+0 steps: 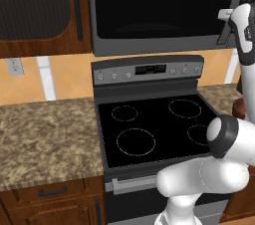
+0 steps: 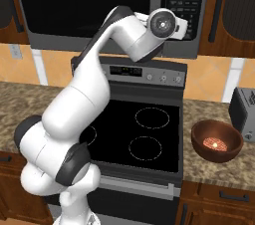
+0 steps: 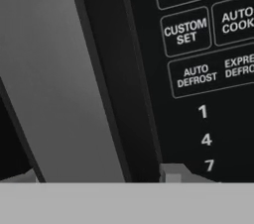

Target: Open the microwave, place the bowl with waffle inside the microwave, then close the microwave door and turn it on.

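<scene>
The microwave [image 1: 164, 10] is sitting across the top of the left base frame, above the stove [image 1: 154, 124], with its door [image 1: 159, 2] lying shut. The arm is reaching up to the door's grey bar handle [image 3: 64, 74], which is filling the left half of the hand frame beside the button panel [image 3: 203, 69]. The fingers [image 3: 169, 173] are standing either side of that handle, one tip at the lower left, one at lower centre; whether they are pressing it I cannot tell. The bowl [image 2: 217, 141] with the waffle [image 2: 215, 144] is resting on the surface [image 2: 219, 171] at the right of the right base frame, just beside a toaster [image 2: 244, 112]
</scene>
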